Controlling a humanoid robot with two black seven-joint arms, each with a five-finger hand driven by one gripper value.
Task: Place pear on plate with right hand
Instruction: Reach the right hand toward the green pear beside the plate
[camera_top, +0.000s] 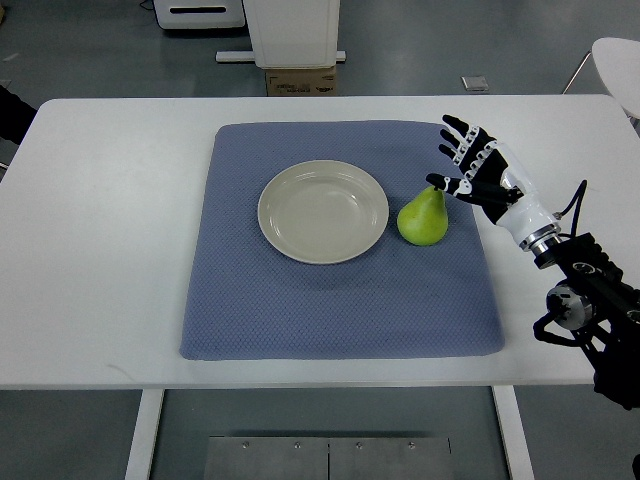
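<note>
So far the pear (423, 217) lies on the blue mat (340, 300), just left of the right hand (478, 172), whose fingers are spread and whose thumb tip is at the stem. No grasp looks made yet. Gripping, lifting and carrying it farther left to the empty plate (323, 211) all remain.

White table (100, 250) on grey floor (90, 50) (cardboard box (300, 80) behind).
</note>
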